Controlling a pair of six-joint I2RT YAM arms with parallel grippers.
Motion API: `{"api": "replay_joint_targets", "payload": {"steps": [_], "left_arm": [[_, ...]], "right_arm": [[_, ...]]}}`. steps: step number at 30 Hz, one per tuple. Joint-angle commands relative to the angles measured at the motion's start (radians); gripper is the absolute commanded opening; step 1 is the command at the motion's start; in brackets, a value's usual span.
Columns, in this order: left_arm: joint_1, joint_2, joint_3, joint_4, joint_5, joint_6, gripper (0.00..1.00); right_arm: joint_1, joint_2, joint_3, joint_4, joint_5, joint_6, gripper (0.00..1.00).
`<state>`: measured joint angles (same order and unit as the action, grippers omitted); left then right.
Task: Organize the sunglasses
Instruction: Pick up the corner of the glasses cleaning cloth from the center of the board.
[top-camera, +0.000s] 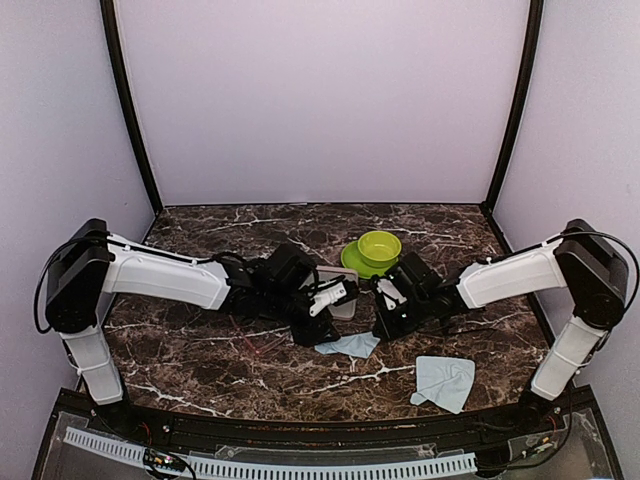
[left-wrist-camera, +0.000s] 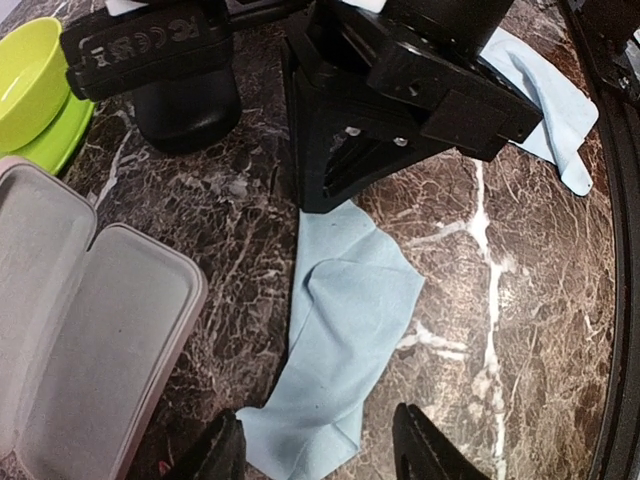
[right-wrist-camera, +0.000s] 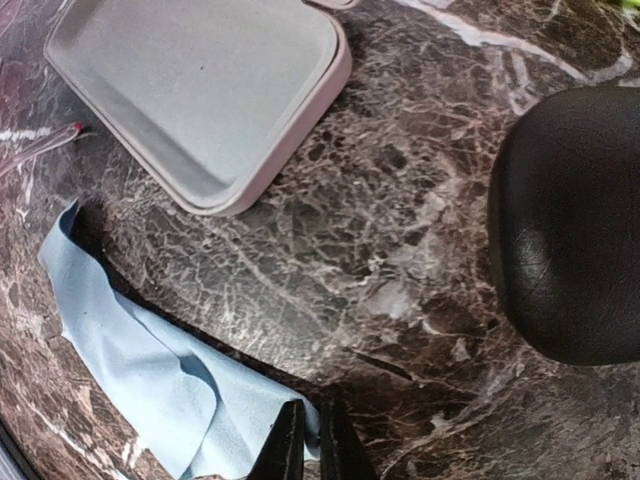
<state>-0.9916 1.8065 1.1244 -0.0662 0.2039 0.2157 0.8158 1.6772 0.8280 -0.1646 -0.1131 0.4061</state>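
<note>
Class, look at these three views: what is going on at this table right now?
The right gripper is closed at the edge of a blue cloth, apparently pinching it. The left gripper hovers open over the same cloth. The pink case lies open with nothing visible inside. The red-pink sunglasses lie on the table, just beside the case and not in it. Neither gripper holds any sunglasses yet.
</note>
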Motion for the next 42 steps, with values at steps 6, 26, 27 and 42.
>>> {"api": "replay_joint_targets", "payload": {"steps": [6,26,27,42], "left_arm": [[-0.012,0.115,0.092,0.059,0.086,0.016,0.47],[-0.013,0.271,0.185,0.127,0.169,-0.028,0.31],[-0.013,0.272,0.186,0.129,0.169,-0.031,0.30],[-0.013,0.283,0.181,0.155,0.192,-0.054,0.15]], "right_arm": [[0.009,-0.038,-0.019,0.000,0.033,0.005,0.00],[-0.017,-0.076,-0.097,0.095,-0.052,0.057,0.00],[-0.018,-0.077,-0.099,0.096,-0.054,0.057,0.00],[-0.021,-0.076,-0.103,0.101,-0.054,0.059,0.00]]}}
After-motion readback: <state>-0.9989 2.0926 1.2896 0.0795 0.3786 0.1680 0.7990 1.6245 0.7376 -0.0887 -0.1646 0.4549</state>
